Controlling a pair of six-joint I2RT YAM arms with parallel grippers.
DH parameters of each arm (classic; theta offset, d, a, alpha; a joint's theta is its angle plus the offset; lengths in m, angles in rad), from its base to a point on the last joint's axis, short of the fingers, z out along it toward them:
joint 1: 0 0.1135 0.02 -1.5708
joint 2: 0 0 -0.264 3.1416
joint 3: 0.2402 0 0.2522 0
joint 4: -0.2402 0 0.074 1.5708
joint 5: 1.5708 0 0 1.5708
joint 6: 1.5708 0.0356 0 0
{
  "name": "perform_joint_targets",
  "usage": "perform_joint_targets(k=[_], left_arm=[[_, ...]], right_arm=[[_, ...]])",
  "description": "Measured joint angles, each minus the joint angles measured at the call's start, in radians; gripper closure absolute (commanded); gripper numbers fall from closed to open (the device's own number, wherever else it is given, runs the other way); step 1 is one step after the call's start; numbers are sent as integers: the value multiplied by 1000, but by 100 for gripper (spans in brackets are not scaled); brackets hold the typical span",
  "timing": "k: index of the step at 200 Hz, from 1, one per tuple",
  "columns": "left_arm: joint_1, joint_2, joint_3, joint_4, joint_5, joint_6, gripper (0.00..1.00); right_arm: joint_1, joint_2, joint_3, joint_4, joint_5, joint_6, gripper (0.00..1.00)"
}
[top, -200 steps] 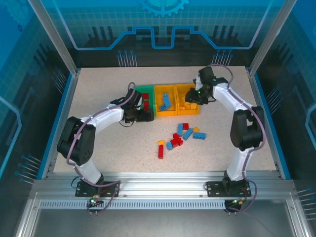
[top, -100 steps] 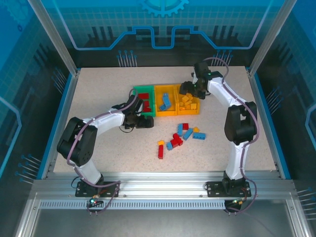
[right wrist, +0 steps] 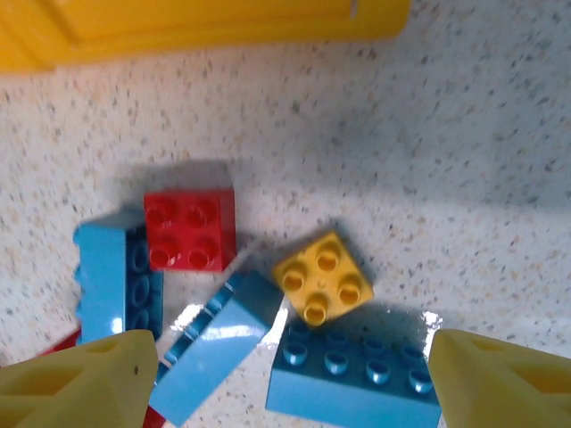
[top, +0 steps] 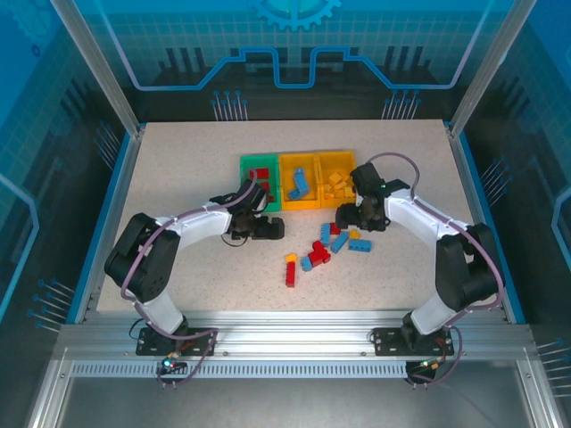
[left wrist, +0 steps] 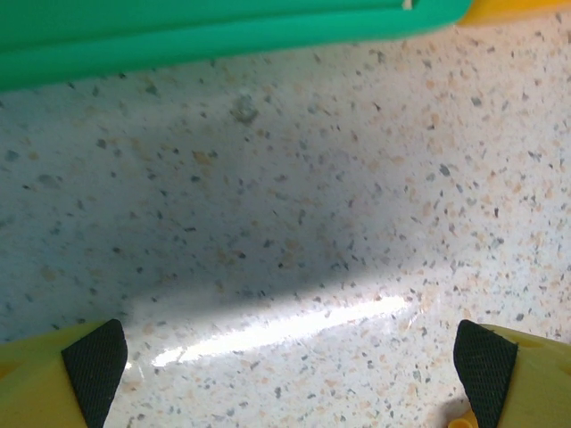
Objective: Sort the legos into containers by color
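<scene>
The right gripper [top: 344, 217] hangs low over the loose legos [top: 328, 244], its jaws spread and nothing between them. In the right wrist view the right gripper [right wrist: 290, 379] frames a red four-stud brick [right wrist: 189, 230], a yellow four-stud brick [right wrist: 322, 277] and a blue eight-stud brick [right wrist: 357, 374]. The left gripper [top: 276, 229] sits just in front of the green container [top: 259, 160], also wide open and empty. In the left wrist view the left gripper [left wrist: 290, 366] has only bare surface between its yellow fingers [left wrist: 53, 379].

The tabletop [top: 178, 160] is pale speckled stone-look laminate. Aluminium posts [top: 94, 67] and translucent blue panels [top: 285, 45] enclose it.

The three containers stand joined in a row at the far middle. The green one holds red bricks, partly hidden by the left arm. The middle yellow container [top: 299, 157] holds blue bricks [top: 299, 183]. The right yellow container [top: 337, 155] holds orange-yellow bricks [top: 337, 185]. The unsorted legos lie in a small cluster of red, blue and yellow, nearer than the containers. A red brick with a yellow one at its far end [top: 291, 270] lies a little to the left of that cluster.

A second ago the right gripper was up at the right yellow container with its jaws much narrower; it has since swung down to the pile and opened. The left gripper has drifted from the green container's front edge toward the middle, as open as before.
</scene>
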Motion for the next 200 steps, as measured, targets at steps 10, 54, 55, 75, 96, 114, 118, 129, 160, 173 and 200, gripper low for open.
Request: perform_joint_targets(k=[10, 54, 55, 75, 96, 114, 118, 129, 160, 173, 200], left_arm=[[-4, -4, -9, 4, 0, -5, 1], [-5, -7, -37, 15, 0, -22, 1], [-5, -7, -37, 14, 0, -22, 1], [-5, -7, -39, 14, 0, -22, 1], [-5, -12, -39, 14, -7, -22, 1], [-5, -36, -46, 13, -16, -23, 1], [-4, -45, -50, 14, -19, -23, 1], [-4, -69, -56, 13, -22, -24, 1], [-3, -95, -60, 14, -27, -32, 1], [-1, -95, -67, 14, -27, -41, 1], [2, -95, -88, 14, -27, -49, 1]], right_arm=[[5, -22, -24, 0, 3, -14, 19], [18, -121, -134, -7, 16, -73, 17], [18, -122, -137, -7, 18, -76, 17], [25, -126, -148, -13, 31, -107, 16], [25, -111, -149, -11, 35, -151, 16], [25, -85, -149, -12, 32, -193, 16], [25, -79, -148, -12, 32, -201, 16], [26, -58, -146, -16, 33, -227, 16], [26, -16, -133, -31, 35, -302, 17], [26, -3, -119, -40, 35, -328, 17], [35, 33, -81, -62, 40, -364, 19]])
